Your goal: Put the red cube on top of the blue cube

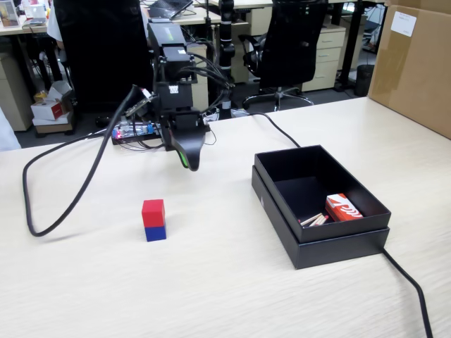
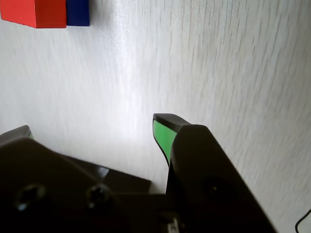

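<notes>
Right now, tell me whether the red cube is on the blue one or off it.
On. The red cube sits squarely atop the blue cube, nothing gripping it.

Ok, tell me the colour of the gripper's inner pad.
Bright green pad, clearest in the wrist view.

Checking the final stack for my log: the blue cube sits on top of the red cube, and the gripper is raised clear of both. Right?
Not quite. The fixed view shows the red cube on top of the blue cube, not the reverse. The rest holds: the gripper is raised clear of both.
</notes>
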`<action>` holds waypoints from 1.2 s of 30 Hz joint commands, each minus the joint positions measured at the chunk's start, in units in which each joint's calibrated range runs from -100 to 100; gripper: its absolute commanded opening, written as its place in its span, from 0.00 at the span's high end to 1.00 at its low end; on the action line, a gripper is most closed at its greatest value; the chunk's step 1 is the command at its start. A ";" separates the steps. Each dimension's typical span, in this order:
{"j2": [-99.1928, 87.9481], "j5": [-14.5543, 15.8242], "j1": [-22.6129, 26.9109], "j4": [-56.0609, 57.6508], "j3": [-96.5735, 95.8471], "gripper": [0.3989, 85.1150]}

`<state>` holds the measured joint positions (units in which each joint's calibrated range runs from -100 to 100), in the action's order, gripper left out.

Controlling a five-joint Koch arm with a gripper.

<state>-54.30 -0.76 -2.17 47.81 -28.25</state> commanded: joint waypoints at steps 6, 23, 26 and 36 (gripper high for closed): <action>-24.47 0.10 -0.68 -13.30 -18.53 0.42; -45.01 -1.17 -1.17 -46.82 -59.87 0.44; -45.24 -1.17 -1.17 -49.58 -63.41 0.44; -45.24 -1.22 -0.93 -48.89 -68.76 0.43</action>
<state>-99.61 -1.83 -3.10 -3.37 -96.26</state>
